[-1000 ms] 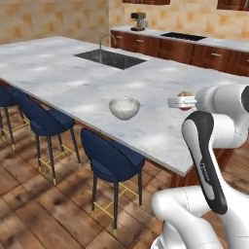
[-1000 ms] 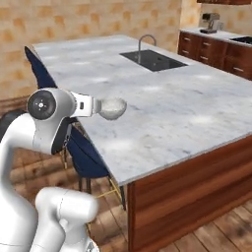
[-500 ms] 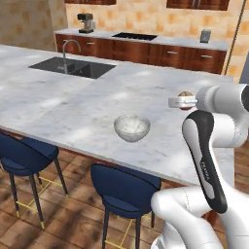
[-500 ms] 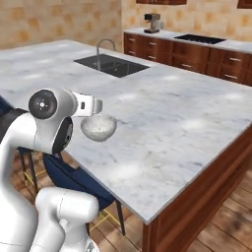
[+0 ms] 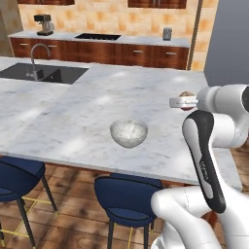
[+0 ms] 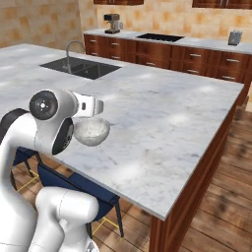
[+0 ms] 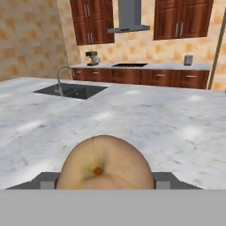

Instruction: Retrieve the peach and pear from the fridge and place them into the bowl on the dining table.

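The peach (image 7: pixel 105 163) is clamped between the gripper (image 5: pixel 185 98) jaws. The bowl (image 5: pixel 128 133) stands below and left of the hand; release should be withheld until centred above it.

Peach (image 7: pixel 106 162) held between the two finger tips (image 7: pixel 48 180) of the gripper (image 7: pixel 106 180), stem dimple facing the camera, above the marble top of the dining table (image 7: pixel 176 132). Beyond the peach, a sink (image 7: pixel 73 90) with a curved faucet (image 7: pixel 64 75) is set into the far left of the tabletop. Behind the table stands a dark-wood wall counter (image 7: pixel 145 76) carrying a coffee machine (image 7: pixel 92 57) and a cooktop (image 7: pixel 130 65) beneath a range hood (image 7: pixel 129 17).
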Tool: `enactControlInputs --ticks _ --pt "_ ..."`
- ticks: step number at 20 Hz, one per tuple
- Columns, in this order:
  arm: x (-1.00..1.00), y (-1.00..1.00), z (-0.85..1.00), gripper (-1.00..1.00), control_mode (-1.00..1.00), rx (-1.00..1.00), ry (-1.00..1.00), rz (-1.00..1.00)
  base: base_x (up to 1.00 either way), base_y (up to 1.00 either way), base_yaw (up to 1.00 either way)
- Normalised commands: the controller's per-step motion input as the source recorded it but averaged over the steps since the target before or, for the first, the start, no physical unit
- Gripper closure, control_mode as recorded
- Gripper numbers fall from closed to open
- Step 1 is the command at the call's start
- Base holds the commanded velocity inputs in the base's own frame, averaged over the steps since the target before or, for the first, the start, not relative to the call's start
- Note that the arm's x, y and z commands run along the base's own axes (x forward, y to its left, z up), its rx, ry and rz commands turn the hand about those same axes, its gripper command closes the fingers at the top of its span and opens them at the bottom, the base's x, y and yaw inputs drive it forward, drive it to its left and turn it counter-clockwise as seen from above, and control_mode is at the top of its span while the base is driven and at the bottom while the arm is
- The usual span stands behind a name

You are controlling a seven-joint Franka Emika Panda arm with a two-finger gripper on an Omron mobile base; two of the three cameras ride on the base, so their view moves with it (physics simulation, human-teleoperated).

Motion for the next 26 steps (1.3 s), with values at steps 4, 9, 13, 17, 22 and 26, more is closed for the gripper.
enactControlInputs --ticks 4,9,13,17,22,26 --pt "0.00 0.00 0.00 1.00 1.00 0.00 0.00 0.00 0.33 0.11 -0.06" --pt "0.45 0.14 -0.07 1.00 -1.00 0.00 0.03 -0.03 0.00 0.00 0.00" --pt "0.63 0.23 -0.24 1.00 -1.00 0.00 0.22 -0.09 0.00 0.00 0.00" --pt "0.54 0.32 -0.51 1.00 -1.00 0.00 0.42 -0.06 0.00 0.00 0.00" --pt "0.60 0.35 -0.57 1.00 -1.00 0.00 0.41 -0.05 0.00 0.00 0.00" --pt "0.51 0.34 -0.45 1.00 -1.00 0.00 0.14 0.00 0.00 0.00 0.00"
